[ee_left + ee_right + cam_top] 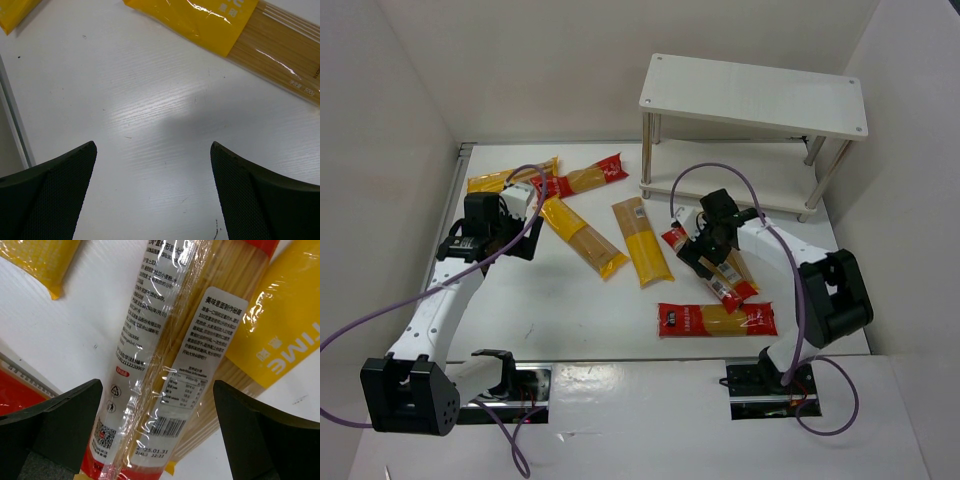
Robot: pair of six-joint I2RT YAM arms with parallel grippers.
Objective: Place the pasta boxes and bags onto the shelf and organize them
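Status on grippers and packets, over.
Left gripper open, empty. Right gripper open over red packet. Yellow packet tight alongside. Shelf holds no packets.

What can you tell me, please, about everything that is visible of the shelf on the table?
The shelf is a two-tier rack: two pale whitish rectangular boards, carried on silver-grey cylindrical legs, with small screw heads at the top board's corners. It stands upright at the far right of the table, turned slightly askew. Its top board is bare, and what shows of the lower board looks bare too. Only the table touches it.
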